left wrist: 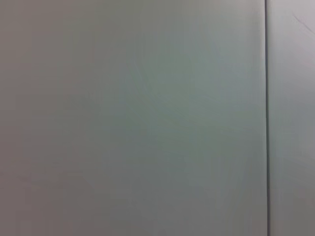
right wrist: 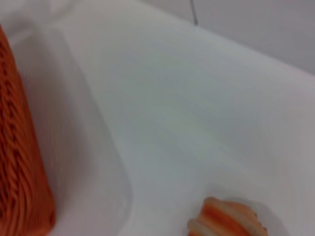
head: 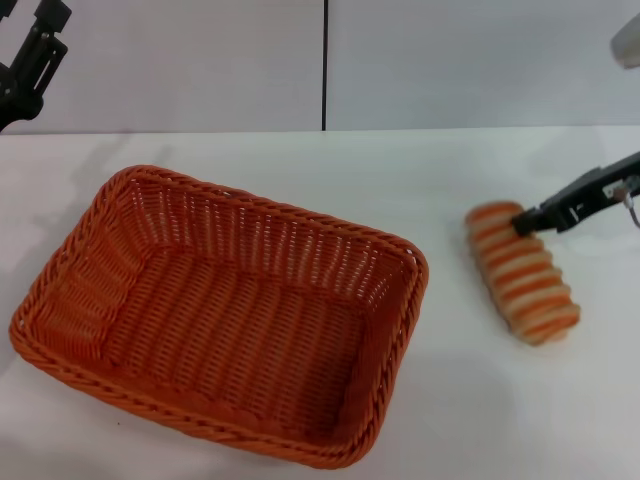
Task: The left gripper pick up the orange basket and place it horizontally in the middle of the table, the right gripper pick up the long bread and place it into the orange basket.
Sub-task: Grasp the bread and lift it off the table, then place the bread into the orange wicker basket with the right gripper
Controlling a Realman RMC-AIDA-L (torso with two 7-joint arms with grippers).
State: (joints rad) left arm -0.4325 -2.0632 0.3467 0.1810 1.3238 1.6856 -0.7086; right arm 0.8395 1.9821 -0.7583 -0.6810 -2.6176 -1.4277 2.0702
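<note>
Two grippers show in the head view, well apart from each other. The right gripper (head: 522, 224) reaches in from the right edge of the frame, its black tip at the far end of the long bread (head: 522, 272); whether its fingers are apart or clamped on the loaf cannot be told from this angle. The bread shows against the white table (head: 470, 400), right of centre, its orange-brown stripes facing up. Left of it, and apart from it, sits the orange basket (head: 222, 310), filling the lower left and middle of the frame, upright and open to the top. The left gripper (head: 30, 62) hangs in the upper left corner, above the table's far edge and clear of the basket; its fingers' state cannot be told.
</note>
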